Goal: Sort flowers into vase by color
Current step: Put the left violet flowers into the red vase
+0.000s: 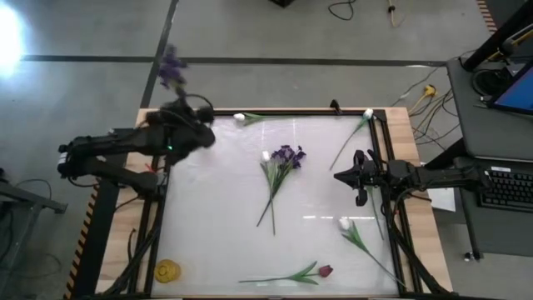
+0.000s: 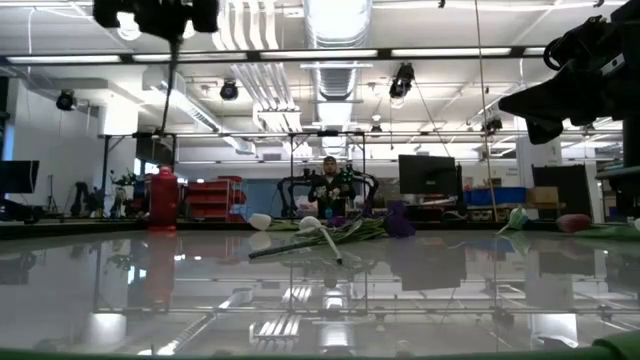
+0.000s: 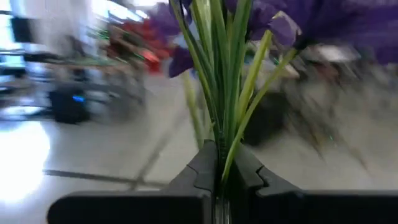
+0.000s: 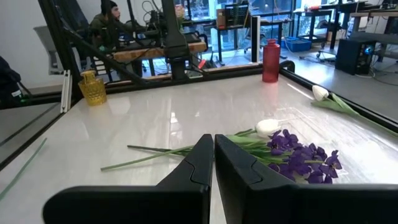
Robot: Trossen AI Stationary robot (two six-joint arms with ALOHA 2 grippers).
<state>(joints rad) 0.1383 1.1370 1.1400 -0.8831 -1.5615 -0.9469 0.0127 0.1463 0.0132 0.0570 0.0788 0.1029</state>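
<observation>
1. Two jaws of the left gripper (image 3: 219, 177) are clenched on the green stems of a purple flower bunch (image 3: 236, 74); the stems rise straight out from between the jaws and the purple blossoms spread above them.
2. Seen from the high view, this left gripper (image 1: 185, 125) is raised near the far left corner of the tabletop (image 1: 216, 208), and the held purple blossoms (image 1: 172, 68) stick out past the far edge, over the floor.
3. Right gripper (image 4: 213, 155): its jaws are pressed together and hold nothing. It hovers at the right side of the tabletop (image 1: 350, 177).
4. Just ahead of the right jaws a second purple bunch (image 4: 301, 160) lies flat in the middle of the tabletop (image 1: 283, 162), apart from the jaws, with one white tulip bud (image 4: 267, 127) touching it.
5. More white tulips lie at the far edge (image 1: 241, 118), at the far right corner (image 1: 366, 114) and near the right side (image 1: 346, 223).
6. One dark red tulip (image 1: 324, 271) lies at the near edge.
7. One yellow vase (image 1: 167, 270) stands at the near left corner and a red bottle (image 4: 270, 61) at the far left corner.
</observation>
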